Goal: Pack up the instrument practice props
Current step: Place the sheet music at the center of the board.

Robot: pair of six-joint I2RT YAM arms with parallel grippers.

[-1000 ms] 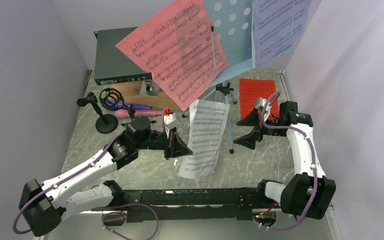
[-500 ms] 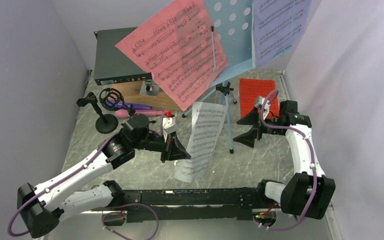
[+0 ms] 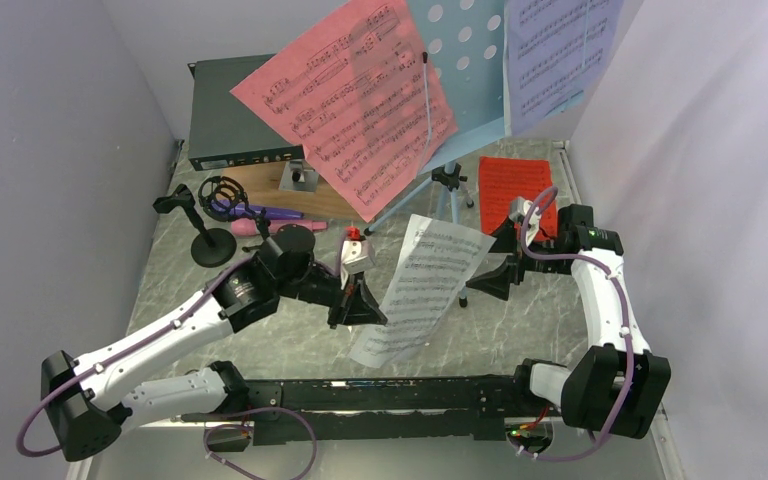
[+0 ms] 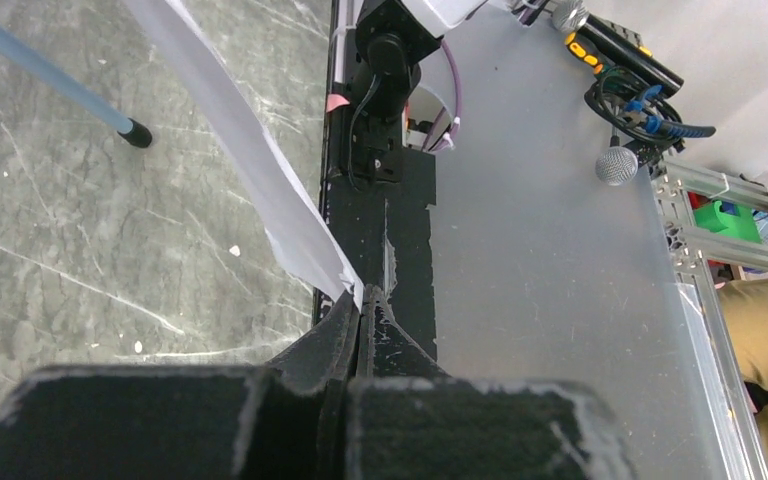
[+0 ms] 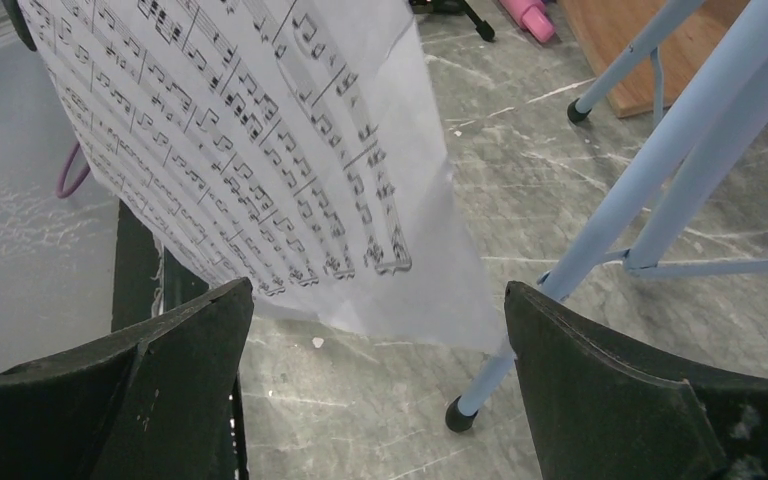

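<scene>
My left gripper [image 3: 364, 304] is shut on the lower corner of the white music sheet [image 3: 426, 288] and holds it tilted above the table; the pinch shows in the left wrist view [image 4: 360, 305]. My right gripper [image 3: 494, 266] is open and empty, close to the sheet's right edge, with the sheet [image 5: 260, 140] in front of its jaws [image 5: 375, 330]. The light-blue perforated music tripod [image 3: 465, 60] stands at the back with a pink-red sheet [image 3: 360, 100] and a lavender sheet [image 3: 560, 55] on it. A red sheet [image 3: 515, 190] lies flat behind the right gripper. Purple [image 3: 265, 212] and pink [image 3: 282, 227] microphones lie by the black round-base holder [image 3: 210, 240].
A dark grey rack box [image 3: 235, 125] sits at the back left, with a brown wooden board [image 3: 305, 200] in front of it. A light-blue tripod leg [image 5: 580, 260] stands just left of the right gripper's jaws. Walls close in on both sides.
My left gripper has turned and lifted, so the white sheet has tilted and its top has swung right toward the right gripper. The right arm has barely moved.
</scene>
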